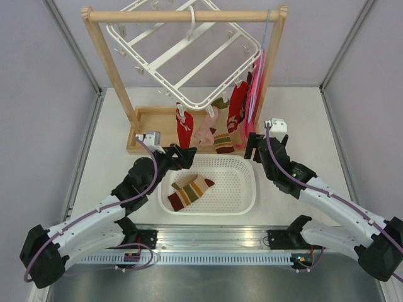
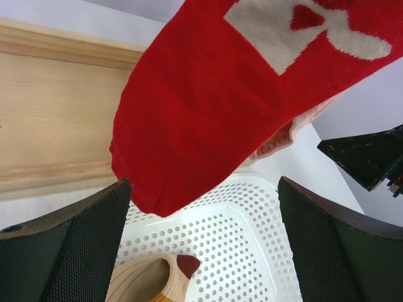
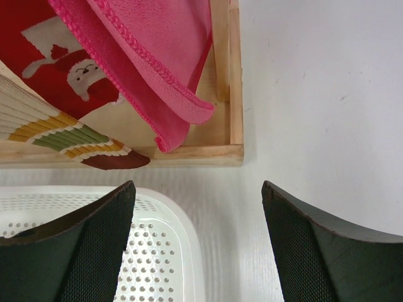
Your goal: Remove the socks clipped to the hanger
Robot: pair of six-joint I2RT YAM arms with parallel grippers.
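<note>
The white hanger (image 1: 189,53) hangs tilted from a wooden rack. Clipped along its lower edge are a red sock (image 1: 184,129), a pale pink sock (image 1: 206,130), a brown striped sock (image 1: 221,139) and another red sock (image 1: 237,107). My left gripper (image 1: 182,156) is open and empty just below the left red sock (image 2: 208,107), whose toe hangs between and above the fingers, apart from them. The pink sock (image 2: 277,141) shows behind it. My right gripper (image 1: 252,145) is open and empty over the table, to the right of the right red sock (image 3: 56,63) and the striped sock (image 3: 63,135).
A white perforated basket (image 1: 242,185) lies between the arms and holds one striped sock (image 1: 189,192). The wooden rack's base tray (image 3: 189,151) sits behind it. A large pink cloth (image 3: 157,56) on a light-blue wire hanger (image 1: 267,31) hangs by the right post.
</note>
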